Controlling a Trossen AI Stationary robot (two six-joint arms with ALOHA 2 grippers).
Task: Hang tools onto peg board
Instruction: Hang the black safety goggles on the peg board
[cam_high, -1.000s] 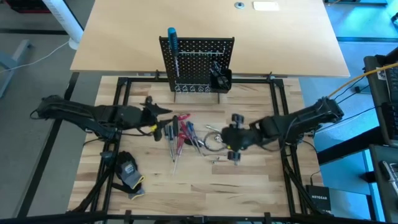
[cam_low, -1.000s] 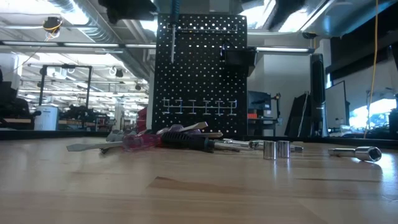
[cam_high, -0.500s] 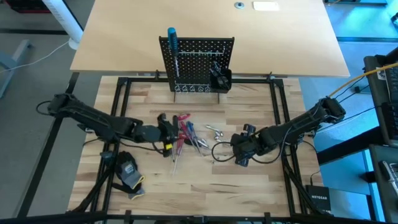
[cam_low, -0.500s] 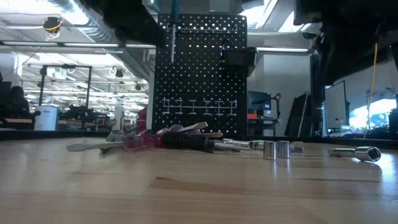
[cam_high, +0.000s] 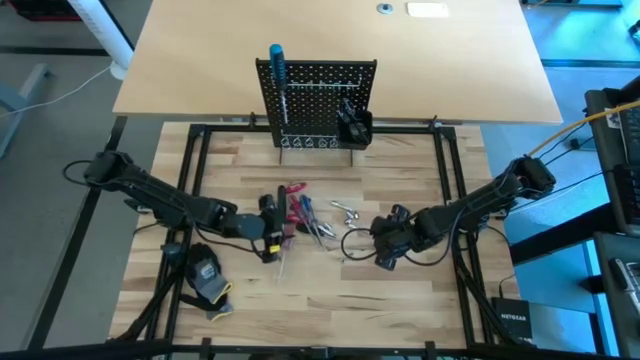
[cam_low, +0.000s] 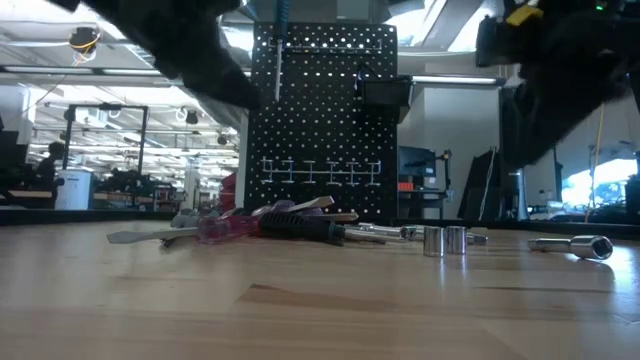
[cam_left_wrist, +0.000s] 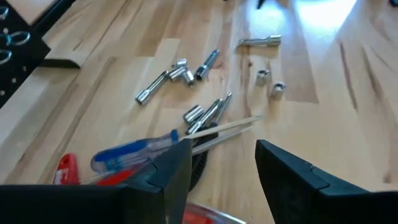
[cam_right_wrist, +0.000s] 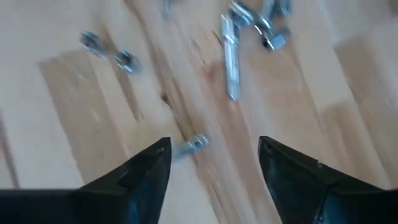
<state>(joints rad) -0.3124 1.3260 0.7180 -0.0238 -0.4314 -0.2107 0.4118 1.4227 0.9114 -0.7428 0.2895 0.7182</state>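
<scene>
Peg board: the black perforated peg board (cam_high: 318, 102) stands upright at the far middle of the table, with one blue-handled screwdriver (cam_high: 276, 62) already hung on its left side and a small black bin (cam_high: 356, 127) on its right.

Tools: the rest are still in a loose heap mid-table, well short of the board. There's a blue screwdriver (cam_left_wrist: 134, 151) lying across a red-handled one (cam_left_wrist: 65, 169), and silver bits (cam_left_wrist: 176, 71) scattered toward the right.

Left gripper: the left gripper (cam_left_wrist: 214, 165) hovers well above the table at the left edge of the heap, fingers spread apart and empty, blue screwdriver just beyond the tips.

Right gripper: the right gripper (cam_right_wrist: 214, 163) hangs over the right side of the scatter, fingers also spread with nothing between them, and a slim silver bit (cam_right_wrist: 230, 41) ahead of it.

Glove: a black-and-yellow glove (cam_high: 205, 275) lies near left, out of the way.

What could go wrong: my guess is the pile itself. The handles overlap, so closing on the blue one could pinch the red one too or roll both sideways. The silver bits are round and small, so a slightly off-centre pinch probably flicks them across the wood.

Also: both arms are close to the same heap, so they could bump if they reach inward together.
</scene>
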